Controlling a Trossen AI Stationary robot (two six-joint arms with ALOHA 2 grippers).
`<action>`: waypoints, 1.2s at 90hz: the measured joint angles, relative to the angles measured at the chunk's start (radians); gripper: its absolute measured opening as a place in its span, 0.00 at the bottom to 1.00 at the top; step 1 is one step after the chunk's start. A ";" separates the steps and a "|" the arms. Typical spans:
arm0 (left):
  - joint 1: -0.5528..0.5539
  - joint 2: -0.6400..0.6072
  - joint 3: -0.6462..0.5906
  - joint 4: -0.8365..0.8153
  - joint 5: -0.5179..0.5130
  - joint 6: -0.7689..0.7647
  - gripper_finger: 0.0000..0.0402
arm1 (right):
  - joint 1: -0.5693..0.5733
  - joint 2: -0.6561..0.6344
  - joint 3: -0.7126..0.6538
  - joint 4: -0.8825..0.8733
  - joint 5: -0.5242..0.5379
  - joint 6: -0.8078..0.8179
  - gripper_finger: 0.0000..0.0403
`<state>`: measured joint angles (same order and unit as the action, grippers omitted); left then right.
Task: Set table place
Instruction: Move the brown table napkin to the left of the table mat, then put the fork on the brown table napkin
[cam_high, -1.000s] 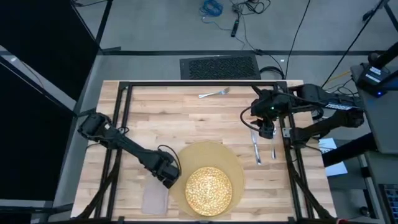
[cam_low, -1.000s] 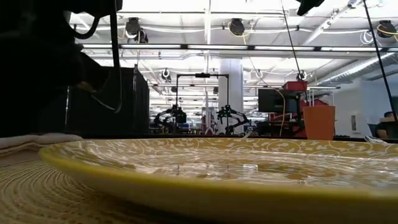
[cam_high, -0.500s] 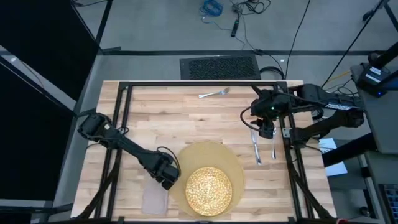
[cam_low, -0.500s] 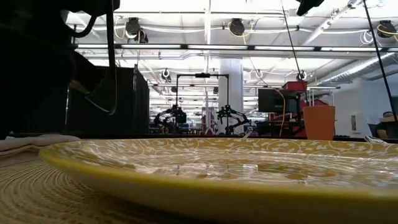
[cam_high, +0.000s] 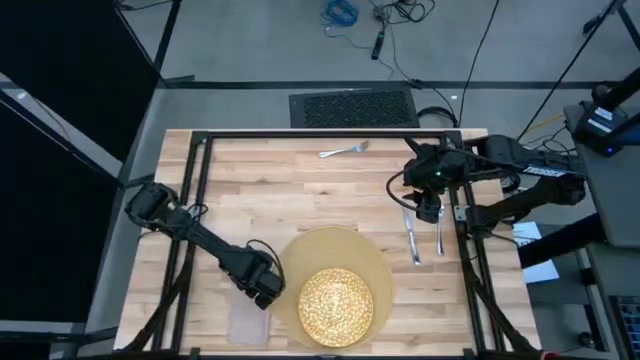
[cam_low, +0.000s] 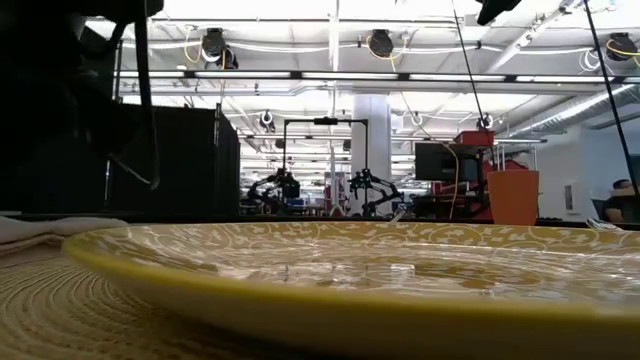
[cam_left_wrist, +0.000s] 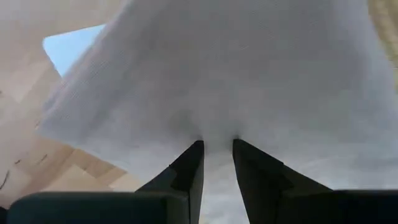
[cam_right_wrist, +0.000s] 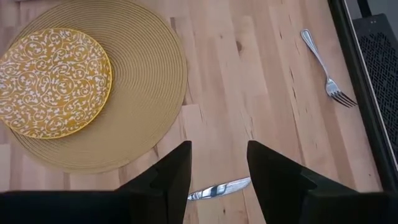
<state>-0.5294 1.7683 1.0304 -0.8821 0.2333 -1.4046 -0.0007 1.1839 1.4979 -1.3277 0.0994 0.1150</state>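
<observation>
A yellow plate (cam_high: 335, 305) sits on a round tan placemat (cam_high: 372, 262) near the front edge of the wooden counter (cam_high: 280, 190). A beige napkin (cam_high: 248, 321) lies just left of the mat, with the left gripper (cam_high: 268, 294) at its top edge, jaws narrow on the cloth. A knife (cam_high: 411, 238) and spoon (cam_high: 439, 232) lie right of the mat, a fork (cam_high: 345, 151) far back. The right gripper (cam_high: 428, 212) hovers above the knife, jaws wide.

Plate (cam_right_wrist: 55, 82): yellow, white swirls. Placemat (cam_right_wrist: 146, 93): tan, ring lines. Napkin (cam_left_wrist: 217, 81): pale beige. Bin in the background: orange. Fork (cam_right_wrist: 323, 70): silver.
</observation>
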 joint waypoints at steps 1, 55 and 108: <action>-0.001 0.000 -0.001 0.003 0.000 -0.002 0.19 | 0.001 0.000 0.000 0.000 0.000 0.000 0.35; -0.037 -0.019 0.050 -0.076 -0.045 0.026 0.19 | 0.005 0.000 0.000 0.020 0.000 0.003 0.35; -0.023 -0.052 0.228 0.227 -0.449 0.196 0.19 | 0.006 0.000 0.000 0.018 -0.060 0.124 0.35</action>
<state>-0.5526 1.7160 1.2579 -0.6547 -0.2153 -1.2088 0.0048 1.1839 1.4979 -1.3100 0.0389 0.2390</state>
